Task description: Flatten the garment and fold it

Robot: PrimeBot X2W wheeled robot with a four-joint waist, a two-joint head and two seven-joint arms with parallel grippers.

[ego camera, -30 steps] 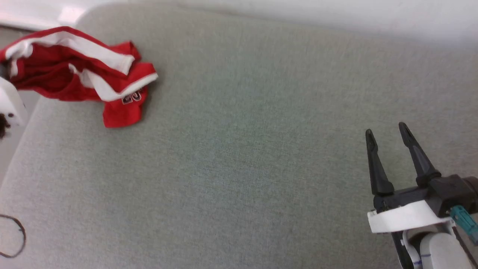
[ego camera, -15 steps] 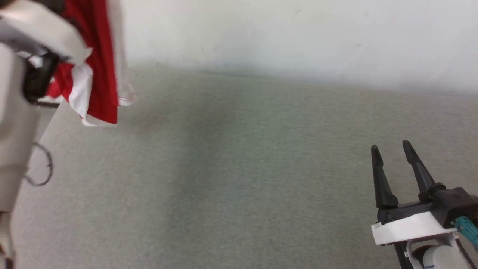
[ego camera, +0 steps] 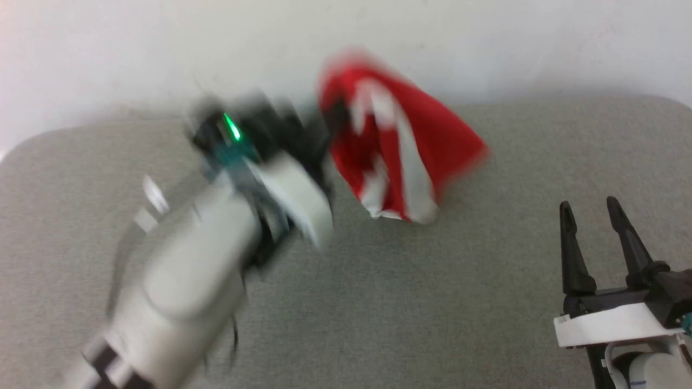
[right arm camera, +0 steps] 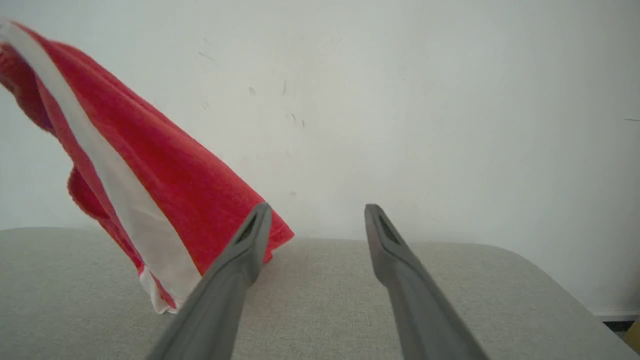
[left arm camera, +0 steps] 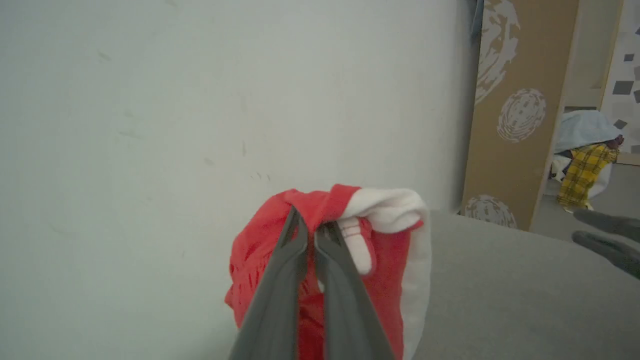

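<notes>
Swung in from the left side of the head view, the left hand now carries the red shorts over the middle of the worktop, close to its far edge. The camera has shifted too, so part of that change is the view's own. The arm is smeared with motion blur.

The left hand's two dark fingers are pressed together on a bunched fold near the white band, and the shorts hang from that single pinch as a crumpled cone. Whether the lowest tip touches the worktop I cannot tell. The right hand waits near the front right corner, fingers spread and holding nothing, well apart from the cloth.

I judge this to be the carry-and-lay-out step, with flattening not yet begun and folding still far off. Next, the cloth likely needs lowering onto the open middle, with the right hand taking a second edge so the two can draw it taut.

The fabric looks thin and limp, bright red with a broad white stripe and white trim, so it should drape and slide easily. The worktop is covered in grey woven cloth with rounded corners, set against a plain pale wall.
</notes>
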